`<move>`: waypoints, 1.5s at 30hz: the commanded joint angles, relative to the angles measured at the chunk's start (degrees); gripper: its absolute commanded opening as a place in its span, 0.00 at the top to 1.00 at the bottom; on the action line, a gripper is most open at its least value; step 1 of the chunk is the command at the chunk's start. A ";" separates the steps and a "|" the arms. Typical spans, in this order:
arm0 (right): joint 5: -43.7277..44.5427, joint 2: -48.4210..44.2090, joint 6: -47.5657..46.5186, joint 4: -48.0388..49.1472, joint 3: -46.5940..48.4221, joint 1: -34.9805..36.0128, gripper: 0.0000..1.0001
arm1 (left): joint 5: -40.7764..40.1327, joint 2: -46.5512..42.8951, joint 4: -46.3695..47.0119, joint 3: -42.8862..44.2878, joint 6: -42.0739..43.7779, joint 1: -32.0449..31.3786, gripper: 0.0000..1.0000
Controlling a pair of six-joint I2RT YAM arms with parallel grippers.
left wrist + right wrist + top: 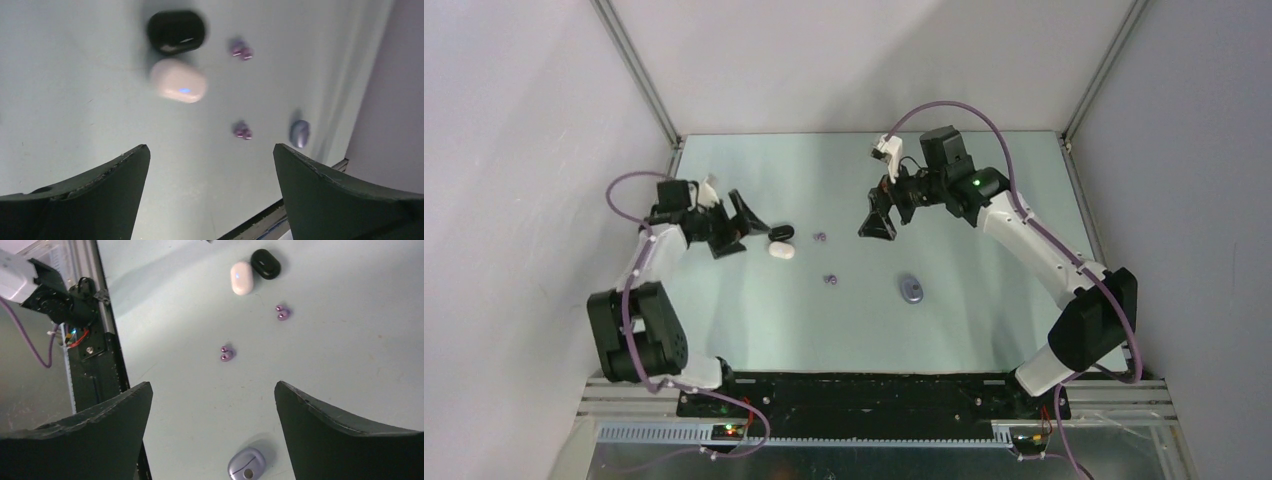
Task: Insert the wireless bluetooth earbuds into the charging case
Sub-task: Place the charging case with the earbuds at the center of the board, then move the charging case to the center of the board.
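Two purple earbuds lay loose on the bench (984,215), neither in a case. The far earbud (820,237) sat near the black case (781,233), at its 3 o'clock. The near earbud (830,280) lay at about 5 o'clock from the far one, apart from it. In the right wrist view each showed two small lobes, and whether that was one bud or two touching could not be told.

The white case (781,251) lay at 6 o'clock of the black case, so close that contact could not be judged. A blue light showed on its top in the left wrist view. Both cases looked shut, and their insides were hidden. The lilac case (912,289) lay alone at 3 o'clock of the near earbud, well apart from it. In the right wrist view it sat at the bottom edge with a small dark ring on it; whether its lid was up was not clear.

The left end effector (736,230) stood wide and held nothing, at 9 o'clock of the black and white cases, near but apart from them. Its wrist view was blurred, the cases soft-edged and the fingers cut off by the frame. The right end effector (879,222) also stood wide and empty, at about 12 o'clock of the lilac case, above the bench. Only its inner finger edges showed in its own view.
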 commanded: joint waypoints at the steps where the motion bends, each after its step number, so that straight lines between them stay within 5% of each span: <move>1: 4.49 -0.96 1.98 0.99 2.55 -1.89 0.01 | 8.75 -11.53 -7.25 10.76 4.01 -0.20 0.00; 6: 8.31 -2.82 3.42 -1.96 -1.29 -3.41 0.01 | 11.33 -18.35 0.22 17.30 6.67 -1.20 0.00; 13: 13.48 -7.76 -6.59 -9.16 -13.05 -3.94 0.03 | 6.73 -23.86 -0.06 21.06 14.50 -9.90 0.00; 18: 12.73 -9.50 -31.61 -20.13 -14.78 -5.66 0.12 | -8.78 -36.85 9.69 10.75 17.22 -20.29 0.00; 20: 12.37 -8.04 -40.93 -21.03 -15.95 -8.02 0.13 | -13.98 -34.46 3.29 11.16 17.43 -23.44 0.00; 22: 13.13 -5.76 -49.32 -21.07 -17.21 -9.89 0.16 | -10.15 -28.02 -7.66 15.40 20.22 -24.60 0.00; 25: 12.87 -2.55 -59.39 -19.62 -19.39 -11.67 0.19 | 3.38 -21.30 -13.75 17.91 18.06 -23.09 0.00; 27: 12.24 -0.38 -67.89 -18.41 -20.41 -11.78 0.19 | 7.62 -21.32 -9.02 15.19 4.18 -20.84 0.00; 31: 10.72 4.14 -76.55 -15.28 -21.01 -11.19 0.18 | 9.36 -19.93 -11.81 17.10 -2.44 -17.08 0.00; 34: 11.74 7.23 -80.91 -12.82 -20.90 -9.95 0.16 | 26.78 -21.05 1.14 12.64 -13.37 -9.33 0.00; 45: 10.66 13.42 -85.34 -6.47 -20.93 -5.36 0.17 | 14.69 -18.34 -2.56 16.38 -12.09 -4.10 0.08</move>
